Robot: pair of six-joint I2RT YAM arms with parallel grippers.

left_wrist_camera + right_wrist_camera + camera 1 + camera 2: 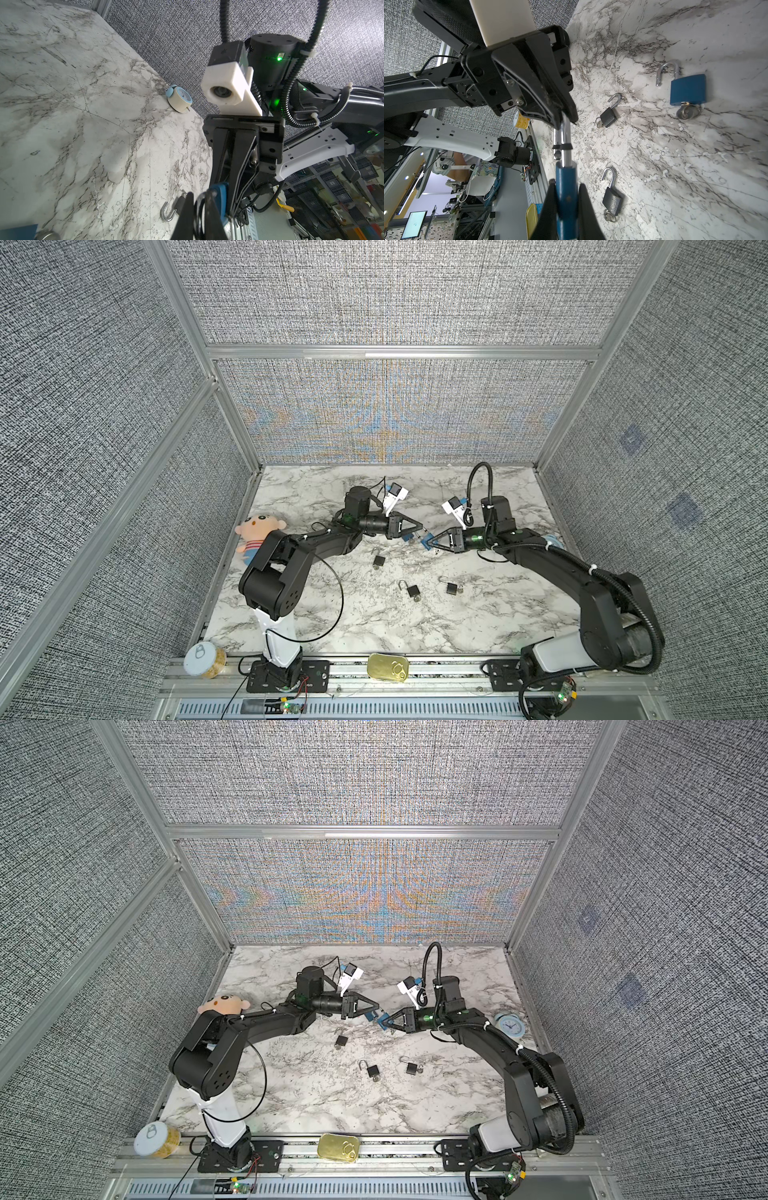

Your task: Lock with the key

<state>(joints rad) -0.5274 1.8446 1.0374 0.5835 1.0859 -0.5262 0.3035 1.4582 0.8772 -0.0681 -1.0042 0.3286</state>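
My right fingers clamp the blue padlock above the counter; my left fingers pinch its shackle, which looks raised and unlatched. Pressing it home remains, I judge; I see no key in it.

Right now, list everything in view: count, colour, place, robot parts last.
held padlock: one, blue, in the air between both grippers.
loose blue padlock: one, blue, on the table, shackle open, key inserted.
black padlocks: three, black, on the table, shackles open.
alarm clock: one, pale blue, table's right edge.
plush doll: one, peach, table's left edge.
can: one, white lid, front rail, left.
flat tin: one, gold, front rail, middle.
left gripper: one, black, shut on held padlock's shackle.
right gripper: one, black, shut on its body.
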